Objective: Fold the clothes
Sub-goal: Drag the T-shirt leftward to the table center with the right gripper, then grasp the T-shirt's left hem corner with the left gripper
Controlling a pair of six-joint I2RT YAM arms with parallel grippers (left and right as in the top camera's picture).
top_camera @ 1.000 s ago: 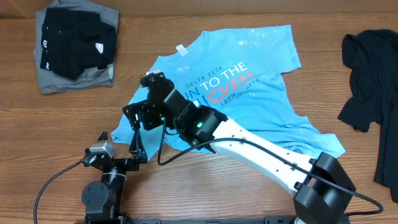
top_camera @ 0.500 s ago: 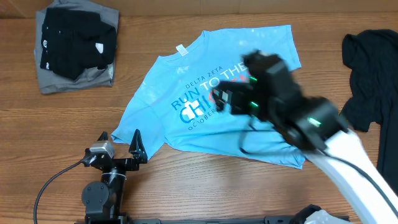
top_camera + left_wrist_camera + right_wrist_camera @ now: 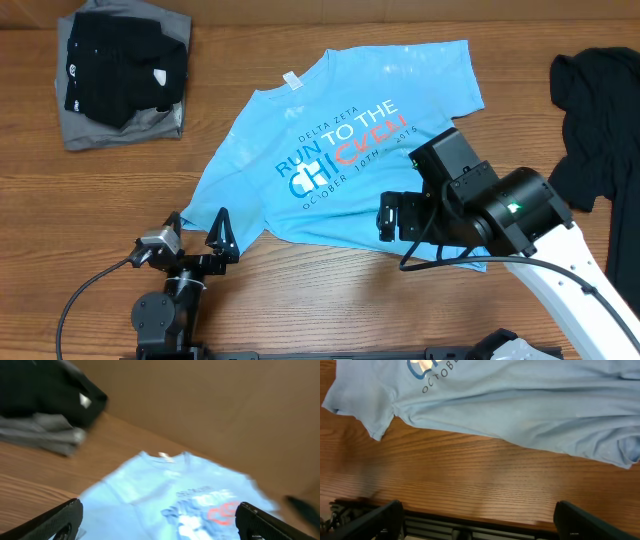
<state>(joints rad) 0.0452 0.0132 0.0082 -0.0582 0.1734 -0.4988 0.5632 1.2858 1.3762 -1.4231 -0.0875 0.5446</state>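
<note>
A bare wooden table (image 3: 100,200) with visible grain meets a plain brown wall (image 3: 200,400).

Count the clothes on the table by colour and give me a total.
Light-blue fabric T-shirt with lettering: 1
Folded grey fabric garment: 1
Black fabric garments: 2, the folded black garment on top of the grey one and the crumpled black garment at the right edge, taken as one
Total: 4
</note>
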